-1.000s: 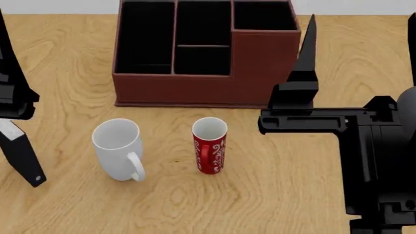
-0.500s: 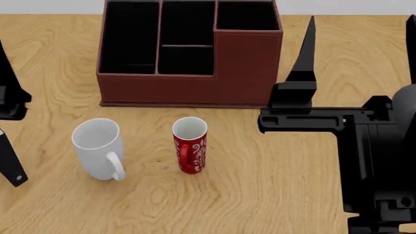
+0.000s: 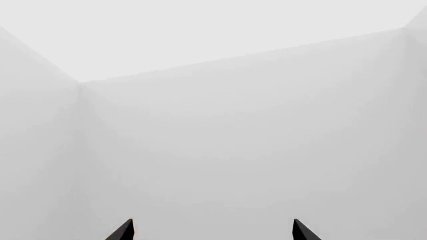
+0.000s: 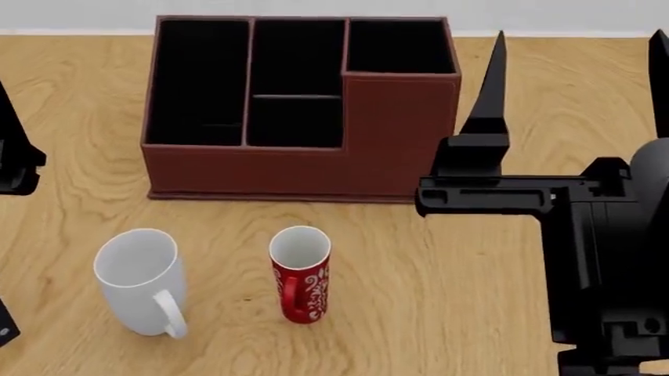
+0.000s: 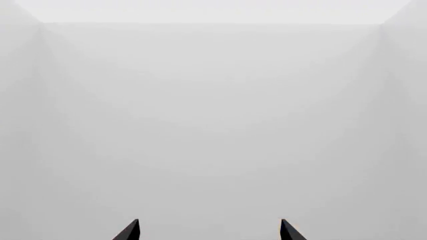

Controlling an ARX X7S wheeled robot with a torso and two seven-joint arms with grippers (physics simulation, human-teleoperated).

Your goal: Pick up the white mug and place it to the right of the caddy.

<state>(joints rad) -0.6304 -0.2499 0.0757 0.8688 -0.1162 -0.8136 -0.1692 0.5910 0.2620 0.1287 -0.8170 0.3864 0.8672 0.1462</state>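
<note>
The white mug (image 4: 136, 278) stands upright on the wooden table (image 4: 450, 298) at the front left, handle toward me. Behind it and to the right sits the reddish-brown caddy (image 4: 397, 133) with its black compartments. My right gripper (image 4: 575, 78) hovers to the right of the caddy, fingers pointing away and spread wide, open and holding nothing. Its wrist view shows only two dark fingertips (image 5: 131, 231) before a blank grey wall. My left gripper (image 3: 212, 231) is likewise open and holds nothing. In the head view only part of the left arm (image 4: 16, 153) shows at the left edge.
A slimmer red mug (image 4: 301, 274) with white swirls stands just right of the white mug. The corner of a small black object (image 4: 5, 333) peeks in at the bottom left. The right arm's black body (image 4: 606, 258) fills the right side.
The head view has shifted: caddy and both mugs now sit lower and further left in it. The left arm and the black object have slid mostly past the left edge.
</note>
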